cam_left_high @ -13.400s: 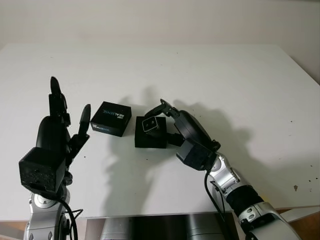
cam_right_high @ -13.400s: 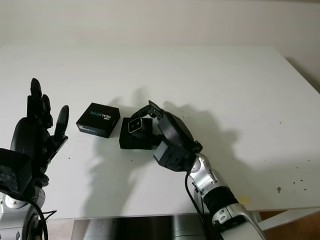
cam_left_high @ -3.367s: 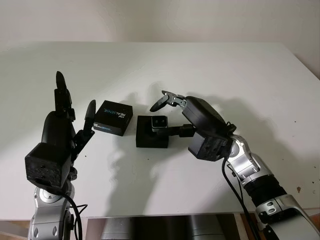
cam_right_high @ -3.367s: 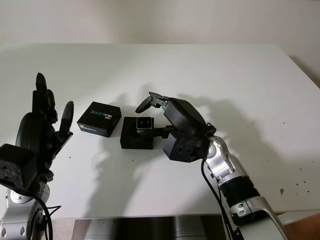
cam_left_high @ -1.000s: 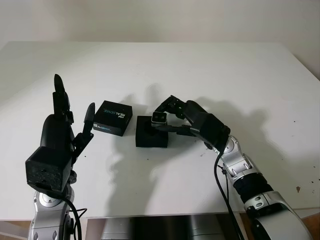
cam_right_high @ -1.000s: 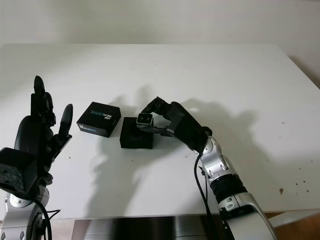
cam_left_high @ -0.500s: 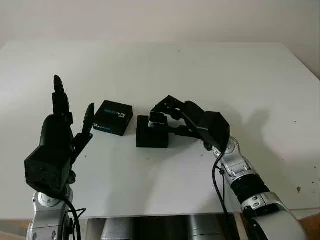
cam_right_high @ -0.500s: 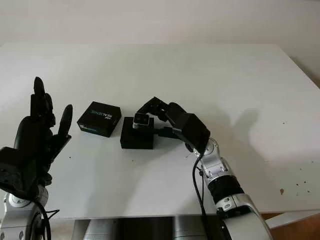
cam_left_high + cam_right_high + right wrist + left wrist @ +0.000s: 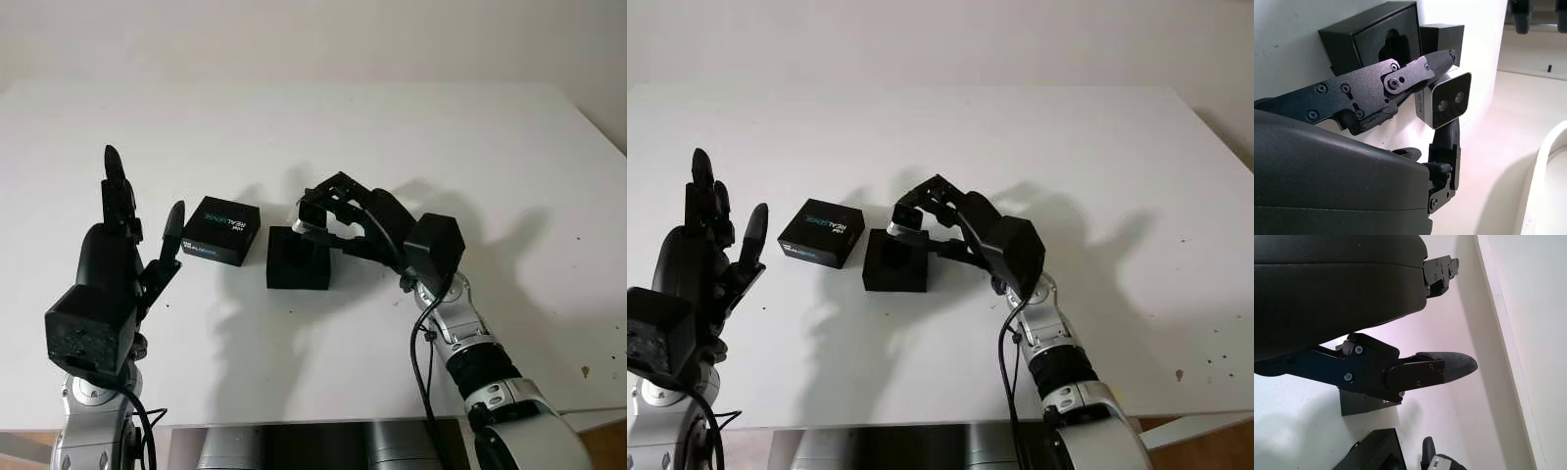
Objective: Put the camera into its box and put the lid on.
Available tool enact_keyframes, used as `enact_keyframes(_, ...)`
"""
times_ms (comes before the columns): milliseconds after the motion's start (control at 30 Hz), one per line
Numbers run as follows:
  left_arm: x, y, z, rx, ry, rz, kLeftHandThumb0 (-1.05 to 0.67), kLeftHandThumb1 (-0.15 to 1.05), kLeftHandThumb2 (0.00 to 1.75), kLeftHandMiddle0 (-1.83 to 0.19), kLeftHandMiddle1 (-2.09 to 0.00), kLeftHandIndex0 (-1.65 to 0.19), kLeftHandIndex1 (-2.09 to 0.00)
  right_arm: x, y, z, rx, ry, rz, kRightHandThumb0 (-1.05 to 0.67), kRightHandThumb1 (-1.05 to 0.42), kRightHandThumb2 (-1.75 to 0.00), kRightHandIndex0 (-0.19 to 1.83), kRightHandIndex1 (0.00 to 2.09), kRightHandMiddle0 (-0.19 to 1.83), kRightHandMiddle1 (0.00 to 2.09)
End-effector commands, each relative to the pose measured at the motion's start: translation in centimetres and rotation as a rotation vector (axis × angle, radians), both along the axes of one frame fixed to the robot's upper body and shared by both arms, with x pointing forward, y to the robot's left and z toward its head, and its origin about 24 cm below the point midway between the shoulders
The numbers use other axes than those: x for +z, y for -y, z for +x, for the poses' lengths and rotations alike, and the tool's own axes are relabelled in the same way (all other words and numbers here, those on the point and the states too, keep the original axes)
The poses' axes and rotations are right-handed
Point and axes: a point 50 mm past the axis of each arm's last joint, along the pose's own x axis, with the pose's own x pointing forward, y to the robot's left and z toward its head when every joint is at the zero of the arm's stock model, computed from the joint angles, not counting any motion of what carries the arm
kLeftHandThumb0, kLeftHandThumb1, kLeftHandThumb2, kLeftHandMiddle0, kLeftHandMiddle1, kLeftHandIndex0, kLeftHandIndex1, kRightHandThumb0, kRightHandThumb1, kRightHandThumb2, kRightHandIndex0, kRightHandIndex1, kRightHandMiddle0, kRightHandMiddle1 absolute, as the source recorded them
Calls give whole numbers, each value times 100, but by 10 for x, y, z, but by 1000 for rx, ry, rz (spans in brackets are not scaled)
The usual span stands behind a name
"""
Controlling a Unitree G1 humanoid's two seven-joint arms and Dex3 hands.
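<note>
The right robot hand [image 9: 323, 217] pinches the camera [image 9: 1444, 103] just above the open box [image 9: 298, 258] on the worktop [image 9: 411, 137], lenses facing away from the cavity (lid [image 9: 221, 230] lies beside); the left robot hand [image 9: 118, 264], open, waits nearer the lid.
</note>
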Motion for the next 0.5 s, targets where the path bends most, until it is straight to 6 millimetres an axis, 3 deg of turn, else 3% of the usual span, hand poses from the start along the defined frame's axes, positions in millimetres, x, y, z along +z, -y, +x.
enact_keyframes(0,5,-1,-2,6,15,11,-60,105,48,15,-6,19,-2,16,1,8,-15,29,38,-50,-97,-5,36,5,35,153)
enact_keyframes(467,6,3,-3,2,14,-6,-59,105,49,17,-5,19,0,57,21,19,-42,55,98,-40,-98,-6,29,3,29,154)
